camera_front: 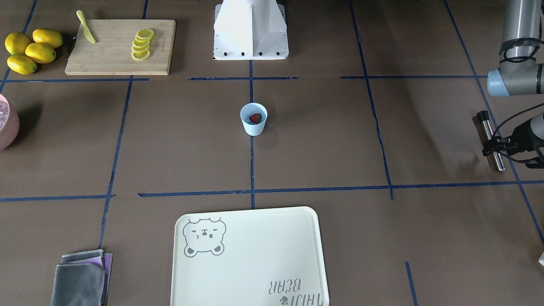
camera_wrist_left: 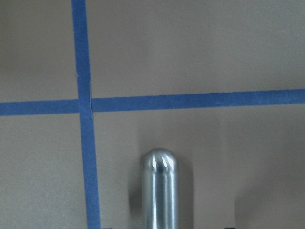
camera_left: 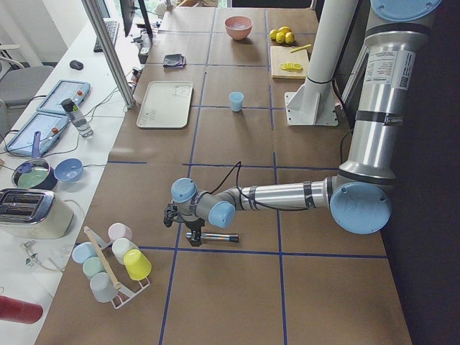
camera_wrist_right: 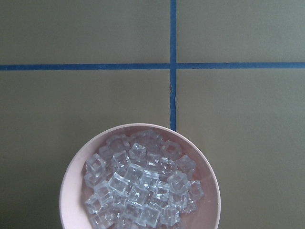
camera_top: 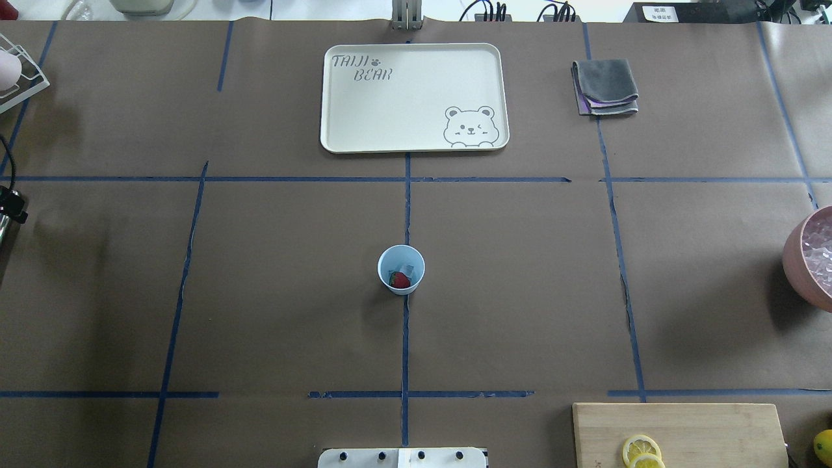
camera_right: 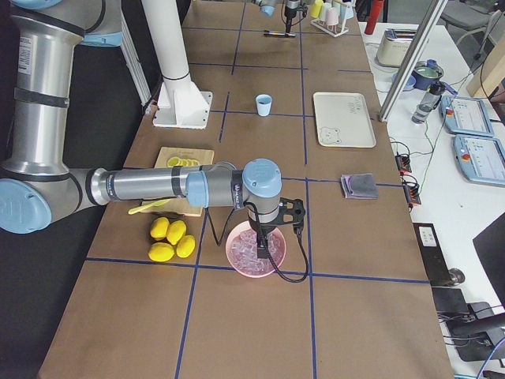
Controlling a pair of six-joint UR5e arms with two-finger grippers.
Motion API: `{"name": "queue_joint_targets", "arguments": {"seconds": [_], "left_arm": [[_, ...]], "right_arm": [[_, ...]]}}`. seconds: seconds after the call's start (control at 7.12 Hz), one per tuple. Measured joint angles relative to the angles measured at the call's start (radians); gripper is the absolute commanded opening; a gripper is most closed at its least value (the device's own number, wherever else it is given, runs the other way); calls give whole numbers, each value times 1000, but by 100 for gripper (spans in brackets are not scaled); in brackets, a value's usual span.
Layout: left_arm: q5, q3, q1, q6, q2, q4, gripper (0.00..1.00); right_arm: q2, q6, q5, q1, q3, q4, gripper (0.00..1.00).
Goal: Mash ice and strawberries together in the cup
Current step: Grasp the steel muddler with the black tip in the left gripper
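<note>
Loaded but unmashed: whole strawberry point(camera_top: 400, 280) and ice point(camera_top: 407, 268) in cup point(camera_top: 401, 270) at table centre. Left gripper point(camera_front: 493, 148) low over metal masher point(camera_wrist_left: 160, 191), far from cup; not yet gripping, can't tell if closing. Right gripper point(camera_right: 264, 237) above pink ice bowl point(camera_wrist_right: 70, 186), fully open.

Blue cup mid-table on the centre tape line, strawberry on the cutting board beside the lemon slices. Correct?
One thing is off: the strawberry is inside the cup, not on the cutting board. The overhead exterior view shows it in there. The rest holds: the cup stands mid-table on the centre tape line, and the lemon slices are on the board.
</note>
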Motion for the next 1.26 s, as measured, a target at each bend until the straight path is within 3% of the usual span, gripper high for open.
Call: {"name": "queue_joint_targets", "arguments": {"seconds": [0.56, 0.84, 0.98, 1.12, 1.26], "left_arm": [[0, 12, 1, 2, -2, 0, 76], [0, 14, 11, 0, -2, 0, 67], [0, 14, 15, -1, -2, 0, 42], [0, 15, 17, -1, -2, 0, 8], [-1, 15, 18, 0, -3, 0, 0]], "right_arm": [[0, 1, 0, 0, 1, 0, 100], [0, 1, 0, 0, 2, 0, 100], [-1, 1, 0, 0, 2, 0, 100], [-1, 0, 1, 3, 2, 0, 100], [-3, 0, 1, 6, 4, -1, 100]]}}
